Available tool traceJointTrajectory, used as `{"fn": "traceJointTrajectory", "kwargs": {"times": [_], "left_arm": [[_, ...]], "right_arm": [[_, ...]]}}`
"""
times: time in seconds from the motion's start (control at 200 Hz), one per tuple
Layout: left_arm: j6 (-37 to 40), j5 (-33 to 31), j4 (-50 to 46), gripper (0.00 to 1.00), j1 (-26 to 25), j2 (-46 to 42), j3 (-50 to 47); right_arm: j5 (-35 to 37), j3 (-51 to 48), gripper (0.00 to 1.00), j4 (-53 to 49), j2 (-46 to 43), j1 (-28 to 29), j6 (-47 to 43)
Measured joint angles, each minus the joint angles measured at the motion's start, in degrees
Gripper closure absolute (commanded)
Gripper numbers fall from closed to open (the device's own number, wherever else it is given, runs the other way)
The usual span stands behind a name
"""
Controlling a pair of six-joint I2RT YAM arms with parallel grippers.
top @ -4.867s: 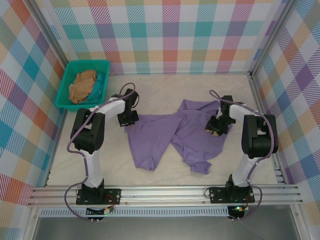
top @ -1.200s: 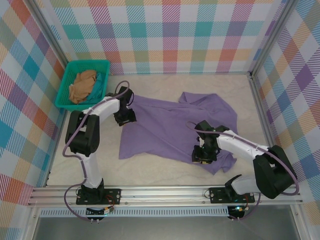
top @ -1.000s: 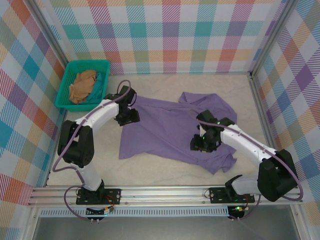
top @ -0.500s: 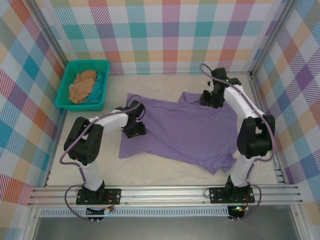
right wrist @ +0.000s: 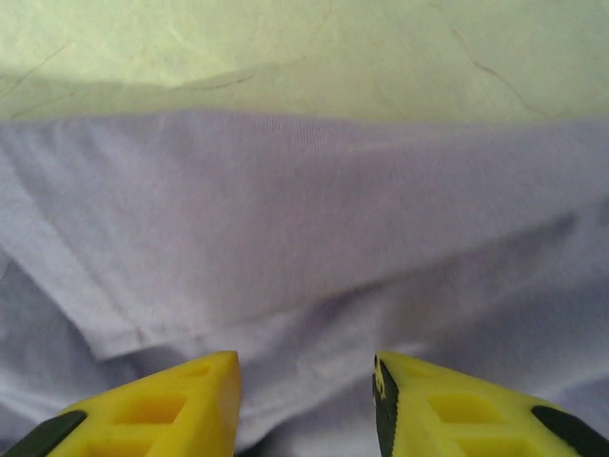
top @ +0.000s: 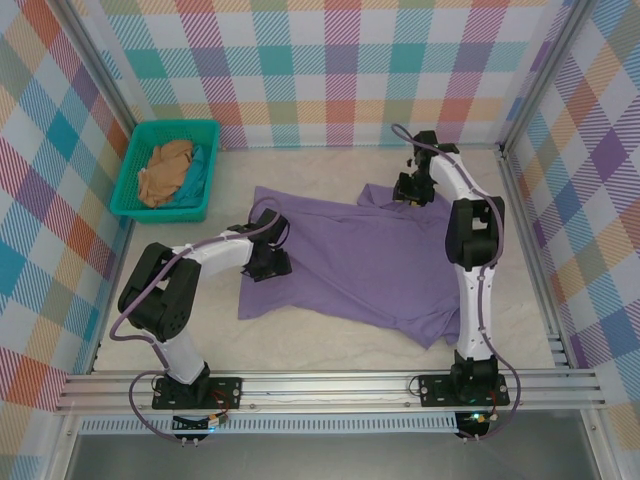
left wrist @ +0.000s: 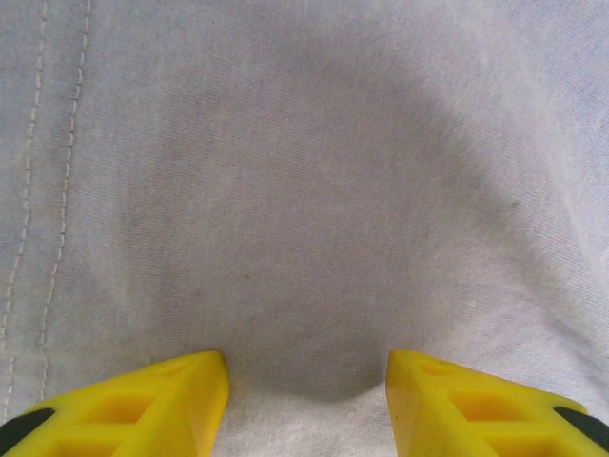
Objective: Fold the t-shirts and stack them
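Yellow-tipped, the left gripper (left wrist: 306, 371) stands with its jaws apart and nothing between them, low over plain lavender cloth with a double-stitched seam running off to one side. From overhead it sits on the left edge of the lavender t-shirt (top: 370, 265), having slid a little way down it within the last second. The right gripper (right wrist: 304, 371) is likewise parted and empty, hovering where a turned-over cloth edge meets the bare table (top: 320, 165). That arm has swung from the near hem right up to the shirt's far right corner. A few seconds back the shirt lay bunched in two lobes. Now it is spread nearly flat across the middle of the table, with only the near right corner and the far edge by the right gripper still rumpled. I'd judge the smoothing is about done and the first fold comes next. The tan t-shirt (top: 165, 168) waits crumpled in the teal basket (top: 170, 125), far left.
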Motion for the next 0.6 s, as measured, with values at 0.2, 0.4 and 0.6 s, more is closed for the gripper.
{"fn": "traceJointTrajectory", "kwargs": {"times": [0.2,0.4,0.6], "left_arm": [[-0.7,-0.57,-0.07,0.51,-0.63,0.0,0.0],[-1.55,-0.55,0.13,0.51,-1.9,-1.57,-2.05],[-3.15,0.24,-0.37,0.5,-3.3,-5.88,-6.73]], "right_arm": [[-2.58,6.75,0.57,-2.29,5.66,0.0,1.01],[-7.39,15.08,0.57,-3.23,10.6,-0.44,5.6],[-13.22,21.44,0.57,-2.16,14.95,-2.14,13.09]]}}
